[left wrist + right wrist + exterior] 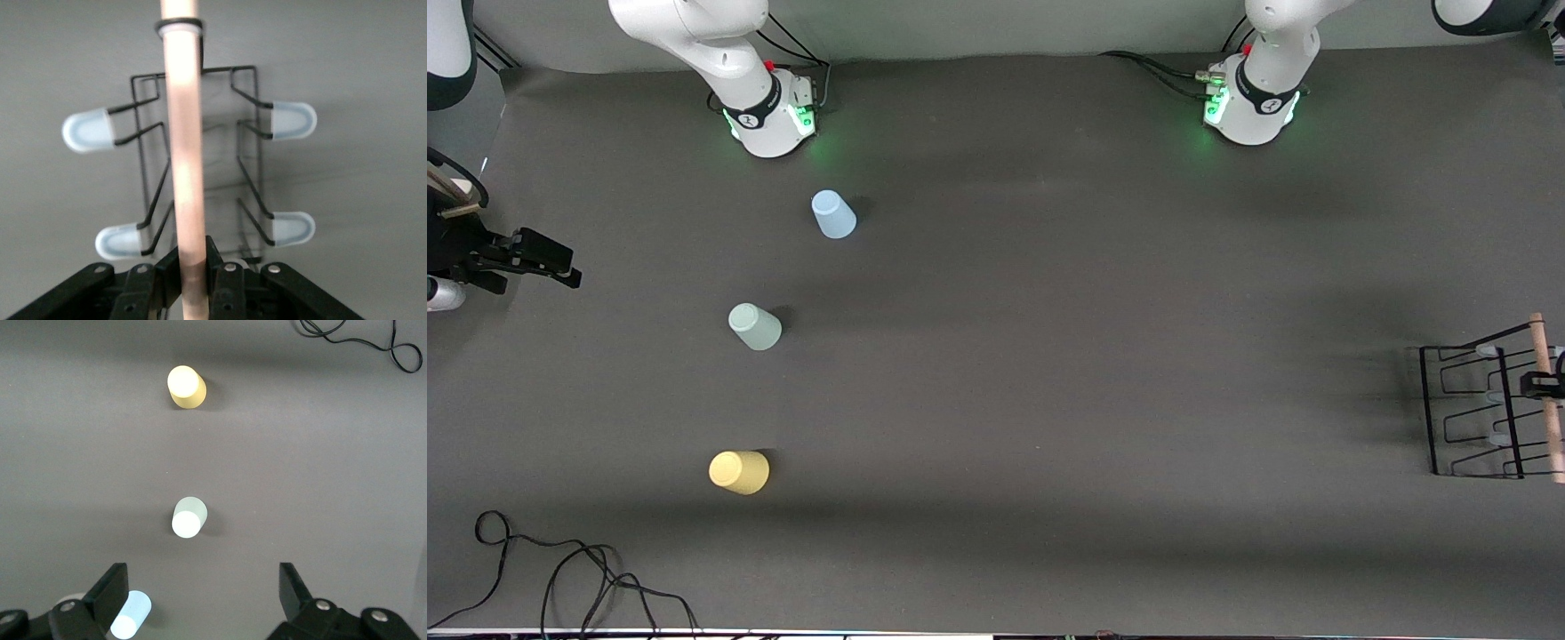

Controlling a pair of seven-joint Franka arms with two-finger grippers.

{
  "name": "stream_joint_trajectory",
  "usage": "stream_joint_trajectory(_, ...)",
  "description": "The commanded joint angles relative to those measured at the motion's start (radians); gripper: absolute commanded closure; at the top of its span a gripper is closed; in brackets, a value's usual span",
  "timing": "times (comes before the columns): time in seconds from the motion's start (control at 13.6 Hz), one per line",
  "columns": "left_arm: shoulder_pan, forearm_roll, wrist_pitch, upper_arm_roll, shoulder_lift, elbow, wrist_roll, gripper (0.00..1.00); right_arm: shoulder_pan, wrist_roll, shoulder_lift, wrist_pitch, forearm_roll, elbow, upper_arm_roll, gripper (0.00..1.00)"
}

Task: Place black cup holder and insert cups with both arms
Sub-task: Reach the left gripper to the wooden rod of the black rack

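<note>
Rack gripped by its handle, ready to move.
Left gripper (189, 277) clamps the rack (1476, 411)'s wooden bar (183, 133); lift level, toward the cups (755, 326). Right gripper (200, 597) waits above them, fingers apart.

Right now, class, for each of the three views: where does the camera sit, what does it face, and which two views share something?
Front view: high across the table, facing both arm bases; shows three cups and the black cup holder.
Left wrist view: on the left arm, looking down; left gripper fingers shut on the holder's wooden handle.
Right wrist view: on the right arm, looking down; open right gripper over the cups.
Shared: front and right wrist views both show the yellow cup.
</note>
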Motion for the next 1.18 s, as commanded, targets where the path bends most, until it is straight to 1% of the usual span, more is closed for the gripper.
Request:
stream_joint_trajectory(0.0, -0.116, 0.001, -0.151, -0.002, -0.136, -0.019, -0.177, 1.0, 0.012, 0.004, -0.01, -0.008, -0.003, 0.004, -0.008, 0.0)
stream_joint_trajectory(0.07, -0.161, -0.001, -0.183, -0.005, -0.171, -0.03, -0.227, 1.0, 0.012, 0.004, -0.01, -0.008, -0.003, 0.002, -0.008, 0.0)
stream_joint_trajectory(0.15, -0.192, -0.039, -0.2, -0.006, -0.208, -0.043, -0.273, 1.0, 0.012, 0.004, -0.01, -0.008, -0.003, 0.002, -0.008, 0.0)
stream_joint_trajectory(0.22, -0.216, -0.13, -0.2, -0.005, -0.236, -0.057, -0.335, 1.0, 0.012, 0.004, -0.01, -0.008, -0.003, 0.002, -0.008, 0.0)
stream_joint_trajectory(0.29, -0.253, -0.181, -0.196, -0.005, -0.258, -0.074, -0.397, 1.0, 0.012, 0.004, -0.009, -0.008, -0.003, 0.002, -0.008, 0.0)
stream_joint_trajectory(0.37, -0.299, -0.194, -0.189, -0.005, -0.268, -0.079, -0.449, 1.0, 0.012, 0.004, -0.009, -0.008, -0.003, 0.002, -0.008, 0.0)
stream_joint_trajectory(0.51, -0.405, -0.194, -0.171, -0.005, -0.268, -0.079, -0.588, 1.0, 0.012, 0.004, -0.007, -0.008, -0.003, 0.004, -0.008, 0.0)
stream_joint_trajectory(0.81, -0.662, -0.162, -0.168, -0.003, -0.25, -0.11, -0.825, 1.0, 0.013, 0.002, -0.006, -0.008, -0.003, 0.002, -0.006, 0.0)
stream_joint_trajectory(1.03, -0.825, -0.162, -0.093, -0.005, -0.223, -0.113, -1.032, 1.0, 0.013, -0.004, -0.003, -0.009, -0.003, 0.002, -0.006, 0.0)
stream_joint_trajectory(1.1, -0.879, -0.162, -0.044, -0.005, -0.206, -0.111, -1.101, 1.0, 0.013, -0.004, -0.001, -0.008, -0.003, 0.002, -0.005, 0.0)
